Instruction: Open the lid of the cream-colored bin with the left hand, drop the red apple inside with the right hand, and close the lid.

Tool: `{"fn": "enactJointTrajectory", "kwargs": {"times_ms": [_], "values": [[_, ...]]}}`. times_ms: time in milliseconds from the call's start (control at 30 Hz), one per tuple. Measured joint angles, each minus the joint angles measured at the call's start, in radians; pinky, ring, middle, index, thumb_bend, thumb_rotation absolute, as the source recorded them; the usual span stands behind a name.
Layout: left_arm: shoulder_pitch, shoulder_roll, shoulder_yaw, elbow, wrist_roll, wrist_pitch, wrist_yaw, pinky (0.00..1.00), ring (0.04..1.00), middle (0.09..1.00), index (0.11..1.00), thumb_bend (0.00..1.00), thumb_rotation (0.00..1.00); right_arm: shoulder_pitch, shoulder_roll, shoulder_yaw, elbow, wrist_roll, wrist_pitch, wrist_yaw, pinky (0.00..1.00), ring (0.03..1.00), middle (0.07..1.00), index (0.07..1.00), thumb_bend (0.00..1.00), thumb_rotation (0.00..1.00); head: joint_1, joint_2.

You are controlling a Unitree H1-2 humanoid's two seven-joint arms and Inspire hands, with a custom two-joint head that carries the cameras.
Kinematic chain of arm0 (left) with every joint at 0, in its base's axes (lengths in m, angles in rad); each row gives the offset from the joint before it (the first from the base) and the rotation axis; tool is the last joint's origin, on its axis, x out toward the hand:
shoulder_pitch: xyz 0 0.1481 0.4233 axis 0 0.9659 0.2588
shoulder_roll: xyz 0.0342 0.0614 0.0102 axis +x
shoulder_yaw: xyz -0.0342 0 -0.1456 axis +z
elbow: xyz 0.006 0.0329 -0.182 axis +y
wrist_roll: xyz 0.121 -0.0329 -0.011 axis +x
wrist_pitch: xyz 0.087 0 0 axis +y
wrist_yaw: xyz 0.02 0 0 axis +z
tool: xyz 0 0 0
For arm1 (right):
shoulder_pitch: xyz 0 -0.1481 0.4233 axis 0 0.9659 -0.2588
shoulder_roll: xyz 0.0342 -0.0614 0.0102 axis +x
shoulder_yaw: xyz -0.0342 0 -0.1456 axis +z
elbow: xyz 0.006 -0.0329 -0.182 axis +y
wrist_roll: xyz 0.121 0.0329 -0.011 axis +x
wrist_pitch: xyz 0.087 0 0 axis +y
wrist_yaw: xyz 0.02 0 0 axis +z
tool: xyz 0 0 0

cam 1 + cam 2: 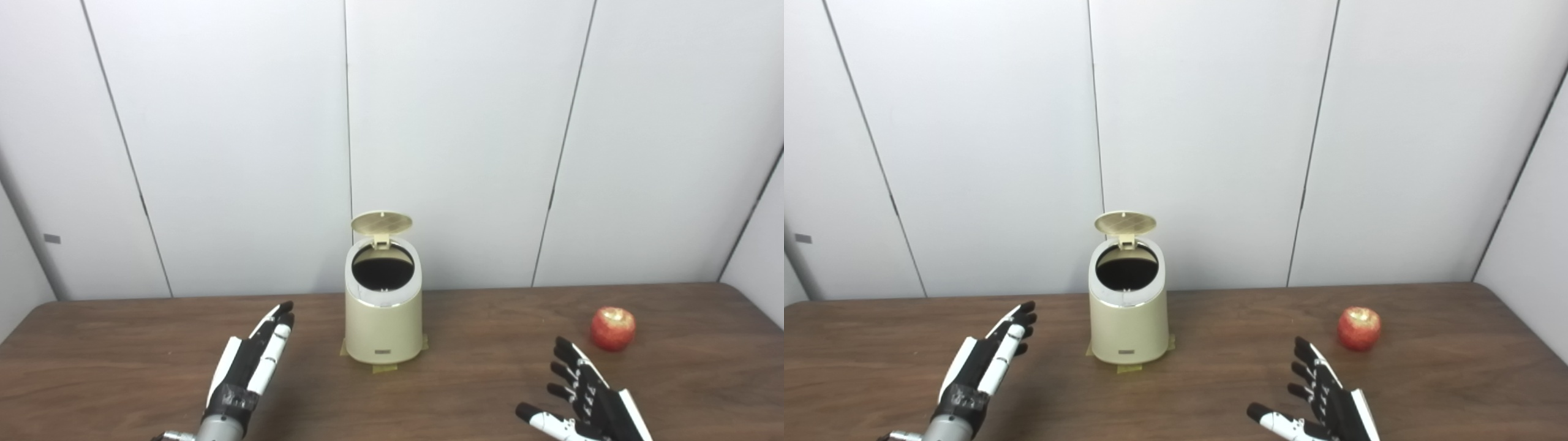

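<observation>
Left eye view, cream-colored bin [383, 315], lid [381, 223] raised

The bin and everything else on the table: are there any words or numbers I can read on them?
None can be read.
Cream-colored bin: a small dark label low on its front, too small and blurred to read.
Red apple: no sticker or writing shows.
Left hand and right hand: no readable marks.
Wall: a small grey tag, nothing legible on it.
</observation>
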Motion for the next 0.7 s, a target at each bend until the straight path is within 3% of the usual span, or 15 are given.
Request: {"fn": "enactJointTrajectory", "kwargs": {"times_ms": [300,433,567,700], "values": [[0.013,0.052,-0.005,0.000,-0.041,-0.001,-0.010,0.97,0.964,0.961,0.970,0.51,1.00,-0.037,-0.034,-0.025,-0.030,-0.076,0.010,-0.022,0.75,0.855,0.899,0.875,0.78,0.14,-0.083,0.015],[0.014,0.074,-0.003,0.000,-0.059,-0.001,-0.011,0.96,0.964,0.966,0.977,0.49,1.00,-0.071,-0.075,-0.044,-0.031,-0.129,0.048,-0.033,0.84,0.859,0.879,0.869,0.81,0.21,-0.121,0.024],[0.014,0.088,-0.003,0.000,-0.080,0.000,-0.013,1.00,0.969,0.967,0.984,0.48,1.00,-0.086,-0.106,-0.047,-0.032,-0.213,0.110,-0.042,0.71,0.849,0.878,0.863,0.82,0.20,-0.149,0.031],[0.014,0.095,0.000,0.000,-0.094,0.000,-0.013,0.99,0.971,0.968,0.989,0.47,1.00,-0.108,-0.135,-0.052,-0.023,-0.233,0.125,-0.041,0.70,0.848,0.881,0.855,0.82,0.18,-0.163,0.035]]}}
